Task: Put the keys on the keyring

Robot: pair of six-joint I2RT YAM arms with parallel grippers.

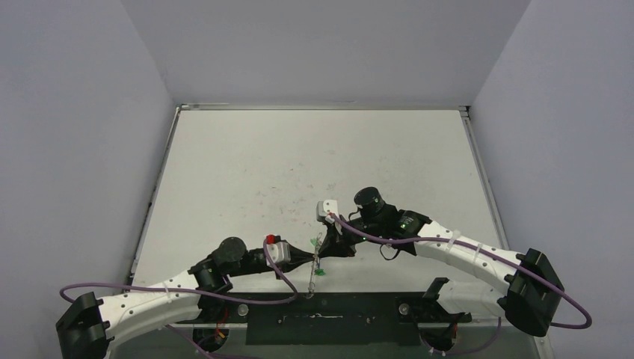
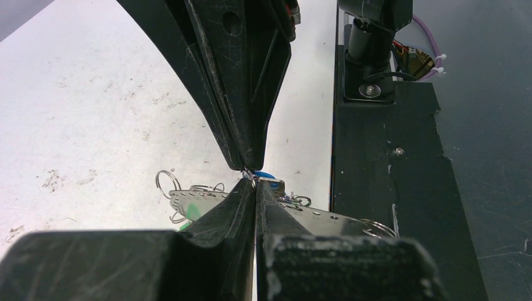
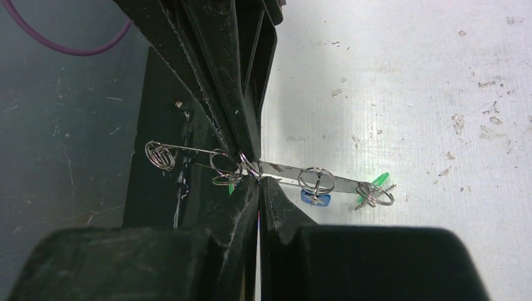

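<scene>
Near the front edge of the surface (image 1: 299, 164), the left gripper (image 2: 256, 185) and right gripper (image 3: 259, 183) stood tip to tip. Both were pinched shut on the keyring (image 3: 285, 169), whose long axis lay crosswise to them. A blue key (image 3: 315, 199) and green key (image 3: 380, 179) dangled beneath, seemingly threaded on its rim.

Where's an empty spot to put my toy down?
The far half of the table, up to the back wall, is bare. It's crowded front-middle, where the left end effector and right end effector pinch the keyring.
</scene>
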